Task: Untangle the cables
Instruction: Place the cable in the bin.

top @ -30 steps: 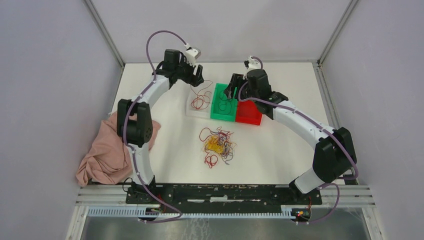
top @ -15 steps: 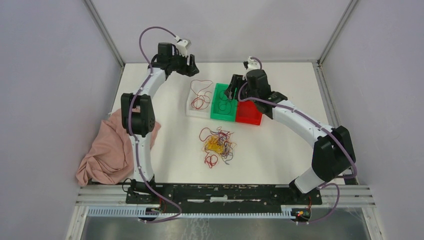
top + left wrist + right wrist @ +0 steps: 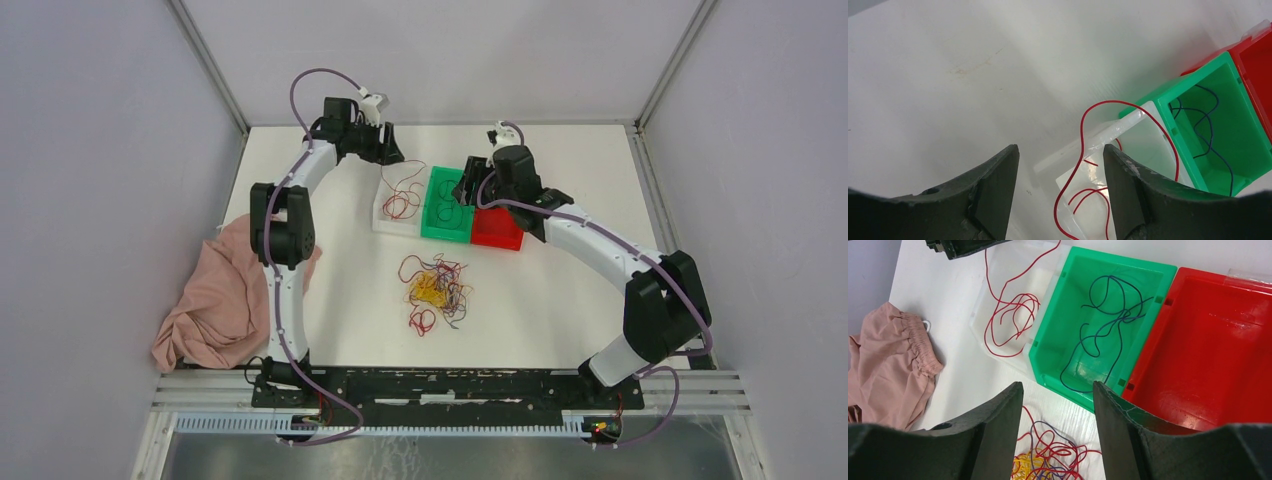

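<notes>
A tangle of red, yellow and dark cables (image 3: pixel 435 290) lies mid-table and shows below my right gripper (image 3: pixel 1058 386), which hangs open over the green bin's near edge with nothing between its fingers. Red cables (image 3: pixel 400 200) lie in the clear white bin (image 3: pixel 381 218), and one loop (image 3: pixel 1082 150) arches over its far rim. Dark blue cables (image 3: pixel 1103 325) lie in the green bin (image 3: pixel 1048 370). My left gripper (image 3: pixel 1060 150) is open and holds nothing. It hovers behind the white bin (image 3: pixel 1143 145), with the red loop below its gap.
A red bin (image 3: pixel 497 228) stands to the right of the green bin (image 3: pixel 447 230), and no cables show in it. A pink cloth (image 3: pixel 215 300) is heaped at the table's left edge beside the left arm. Grey walls close in the back and both sides.
My left gripper came down a little, just behind the white bin. The red loop stays draped on the bin. The right gripper shifted slightly.
</notes>
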### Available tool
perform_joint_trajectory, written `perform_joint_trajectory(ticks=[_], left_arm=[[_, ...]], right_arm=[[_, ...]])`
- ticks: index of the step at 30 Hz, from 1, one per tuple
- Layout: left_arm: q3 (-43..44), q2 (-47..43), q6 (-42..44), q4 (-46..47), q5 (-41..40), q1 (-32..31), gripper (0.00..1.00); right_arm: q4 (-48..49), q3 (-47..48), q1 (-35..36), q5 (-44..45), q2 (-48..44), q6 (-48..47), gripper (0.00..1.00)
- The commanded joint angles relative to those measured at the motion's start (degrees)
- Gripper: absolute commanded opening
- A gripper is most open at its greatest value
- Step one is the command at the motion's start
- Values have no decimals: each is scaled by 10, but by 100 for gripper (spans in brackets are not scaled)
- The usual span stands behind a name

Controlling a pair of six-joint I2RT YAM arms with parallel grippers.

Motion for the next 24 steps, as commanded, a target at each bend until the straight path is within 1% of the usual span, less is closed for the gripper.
perform_joint_trajectory(ticks=[1,14,19,24], left_arm=[[24,5,-35,17,18,-1,69],[14,9,-43,31,11,0,54],[4,0,6,18,-4,-7,47],[-10,-14,50,16,-23,-18,38]], right_arm=[[39,-4,-3,-2,-10,-4,59],[42,-14,-10,-5,-16,-4,56],[47,-17,-12,-8,-17,-1,55],[52,-20,-14,-11,-16,3,54]])
